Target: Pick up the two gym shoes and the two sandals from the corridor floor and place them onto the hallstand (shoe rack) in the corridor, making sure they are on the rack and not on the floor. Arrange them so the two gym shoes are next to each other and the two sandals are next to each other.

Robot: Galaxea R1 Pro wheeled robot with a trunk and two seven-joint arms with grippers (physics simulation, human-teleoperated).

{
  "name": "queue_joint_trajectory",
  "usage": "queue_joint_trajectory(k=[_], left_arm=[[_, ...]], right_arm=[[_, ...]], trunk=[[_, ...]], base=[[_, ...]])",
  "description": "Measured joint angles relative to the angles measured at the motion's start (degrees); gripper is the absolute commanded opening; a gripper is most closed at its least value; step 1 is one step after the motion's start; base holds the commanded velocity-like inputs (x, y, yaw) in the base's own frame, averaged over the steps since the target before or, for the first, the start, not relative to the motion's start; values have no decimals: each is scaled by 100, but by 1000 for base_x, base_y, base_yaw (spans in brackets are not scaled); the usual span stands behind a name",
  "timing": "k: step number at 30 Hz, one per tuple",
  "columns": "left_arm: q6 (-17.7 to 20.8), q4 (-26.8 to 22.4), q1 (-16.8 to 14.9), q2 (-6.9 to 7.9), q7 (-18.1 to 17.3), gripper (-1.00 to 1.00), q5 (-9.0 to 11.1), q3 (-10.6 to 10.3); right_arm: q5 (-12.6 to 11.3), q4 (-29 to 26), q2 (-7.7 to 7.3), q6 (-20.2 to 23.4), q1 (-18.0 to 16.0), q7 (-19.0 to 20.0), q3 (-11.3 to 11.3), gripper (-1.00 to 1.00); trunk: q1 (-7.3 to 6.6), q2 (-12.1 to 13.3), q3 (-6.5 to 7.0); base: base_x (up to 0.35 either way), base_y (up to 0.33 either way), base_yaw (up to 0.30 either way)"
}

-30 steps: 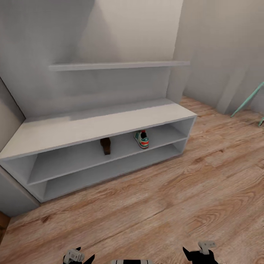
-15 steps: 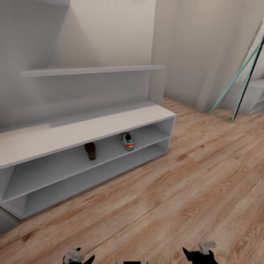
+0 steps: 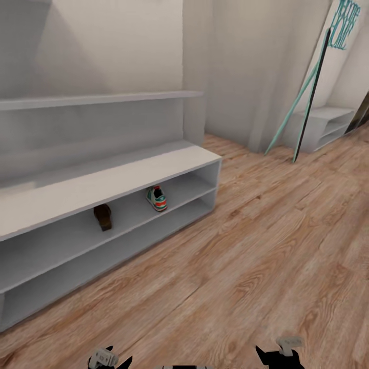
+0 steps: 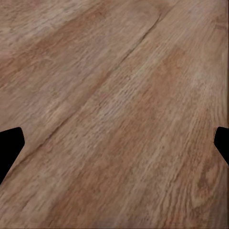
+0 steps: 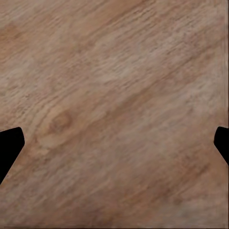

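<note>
Hallstand [image 3: 102, 182]: low, wide, white-grey, with a flat top and two open shelf levels; it stands against the wall on the wood-plank floor.
Gym shoe [image 3: 157, 198]: one white sneaker with green stripe and red-orange heel sits on the hallstand's upper open shelf, toward the hallstand's right end, heel facing out.
Sandal [image 3: 103, 216]: one small brown sandal sits on the same upper shelf of the hallstand, left of the gym shoe and clearly apart from it, not touching.
Lower shelf: the hallstand's bottom level shows only its bare white-grey board.
Corridor floor [image 3: 256, 246]: light brown planks with visible grain spread out in front of and to the right of the hallstand.
Wall ledge [image 3: 102, 98]: a thin grey shelf runs along the wall above the hallstand.
Mirror [image 3: 312, 97]: mint-framed, leaning against the wall well to the right of the hallstand.
Left gripper [image 4: 114, 143]: fingers spread wide apart, nothing between them, only floor planks beneath; far from the hallstand.
Right gripper [image 5: 114, 143]: fingers likewise spread apart and holding nothing, over bare floor planks.
</note>
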Motion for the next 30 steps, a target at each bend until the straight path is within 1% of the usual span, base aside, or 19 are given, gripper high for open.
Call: queue_joint_trajectory(k=[2,5,18,30], left_arm=[[0,0,0,0,0,100,0,-1],[0,0,0,0,0,100,0,-2],[0,0,0,2,0,100,3,-1],[0,0,0,1,0,100,2,4]], right_arm=[[-1,0,0,0,5,0,0,100],[-3,-1,0,0,9,0,-1,100],[-4,0,0,0,13,-1,-1,100],[-3,0,0,0,20,0,0,100]], trunk=[[0,0,0],[-8,4,66],[-293,524,299],[-293,525,300]], base=[[0,0,-281],[0,0,-281],[0,0,-281],[0,0,-281]])
